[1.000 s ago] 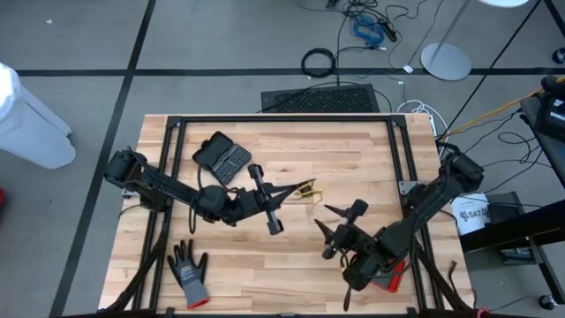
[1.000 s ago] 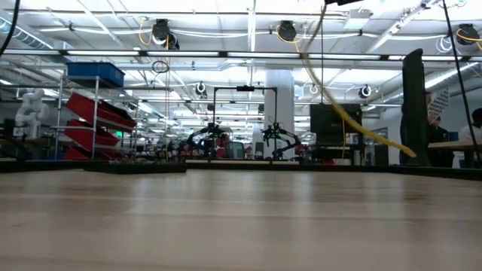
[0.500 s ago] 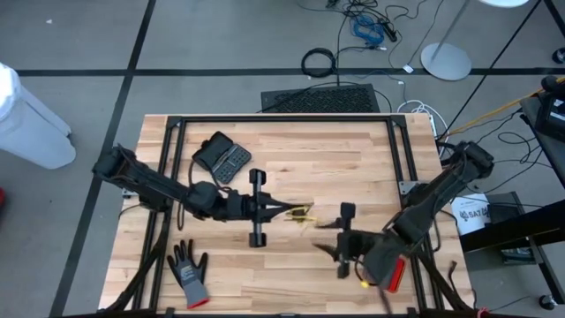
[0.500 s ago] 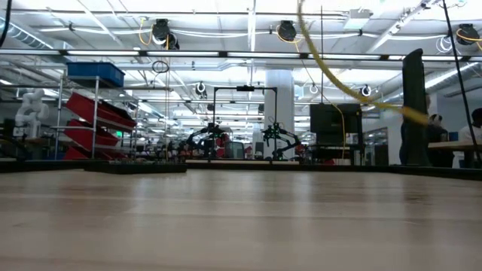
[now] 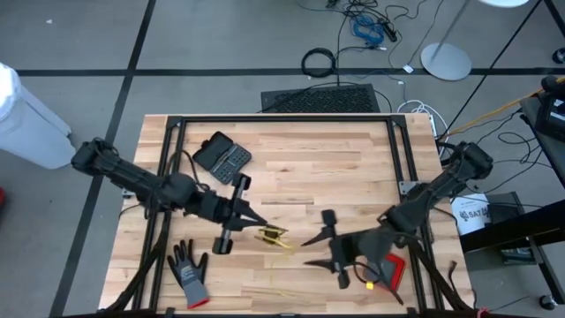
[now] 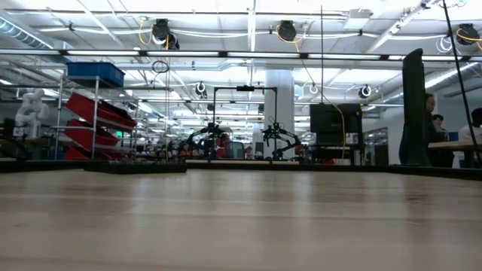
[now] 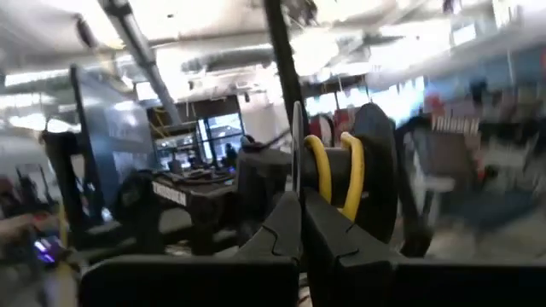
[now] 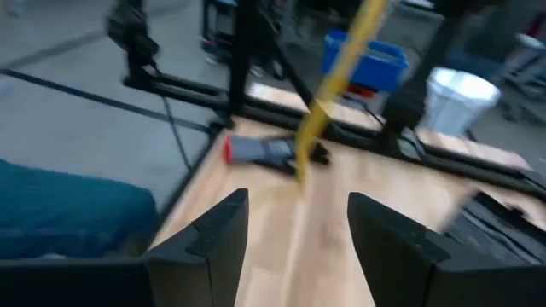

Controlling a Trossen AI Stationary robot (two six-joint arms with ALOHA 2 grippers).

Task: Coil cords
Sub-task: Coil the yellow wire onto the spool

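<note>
Counted on one wooden table (image 5: 353,168): two dark arms, each ending in a single gripper, namely the left gripper (image 5: 256,223) and the right gripper (image 5: 307,252). One yellow cord (image 5: 272,235). One grey glove (image 5: 189,269). One black case of small tool bits. One red-and-dark case (image 5: 393,269). Tallied on the floor around the table: one black cable ring (image 5: 319,62), one black mat (image 5: 320,99), one round white stand base (image 5: 446,61) and one white bin. Seen in the room behind: one blue crate (image 6: 94,73).
</note>
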